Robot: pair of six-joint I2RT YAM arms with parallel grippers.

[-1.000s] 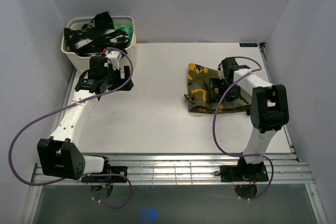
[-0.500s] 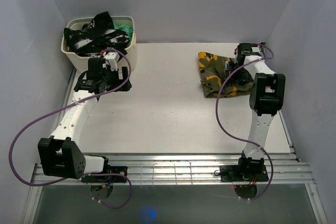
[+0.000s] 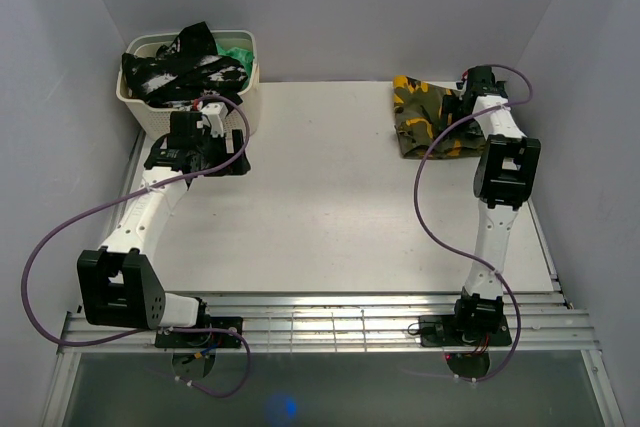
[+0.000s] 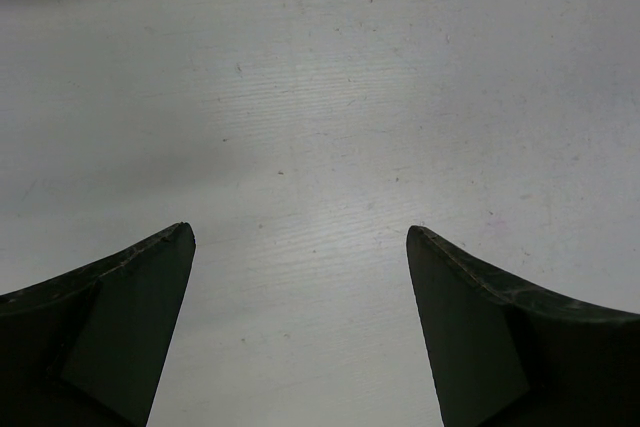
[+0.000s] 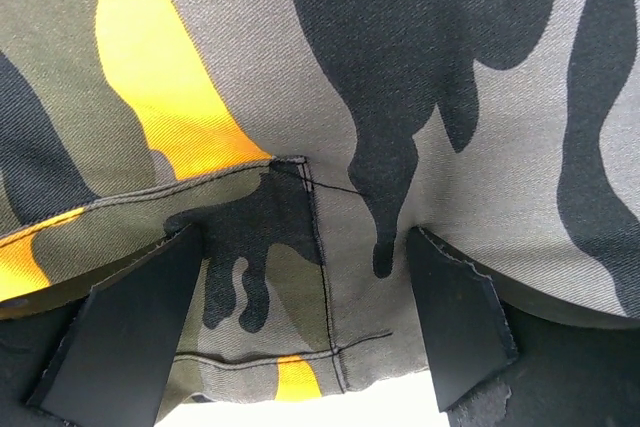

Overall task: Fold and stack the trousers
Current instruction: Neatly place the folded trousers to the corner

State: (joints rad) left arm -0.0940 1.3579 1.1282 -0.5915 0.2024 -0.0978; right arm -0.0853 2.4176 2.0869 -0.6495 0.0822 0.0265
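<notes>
The camouflage trousers (image 3: 425, 117) lie folded in a small bundle at the table's back right. My right gripper (image 3: 468, 97) is over their right edge. In the right wrist view the trousers (image 5: 400, 67) fill the frame, and my right gripper (image 5: 305, 237) is open, its fingers spread wide on the cloth either side of a stitched seam. My left gripper (image 3: 212, 150) hangs well above bare table in front of the basket. In the left wrist view it (image 4: 300, 232) is open and empty, with only white table between its fingers.
A white basket (image 3: 245, 97) at the back left holds a black-and-white mottled garment (image 3: 170, 72) and a green cloth (image 3: 237, 54). White walls close in the back and both sides. A metal rail (image 3: 330, 322) runs along the near edge.
My right gripper has moved toward the back right corner, and the trousers have slid with it from mid-right to the back right. The left arm has barely moved.
</notes>
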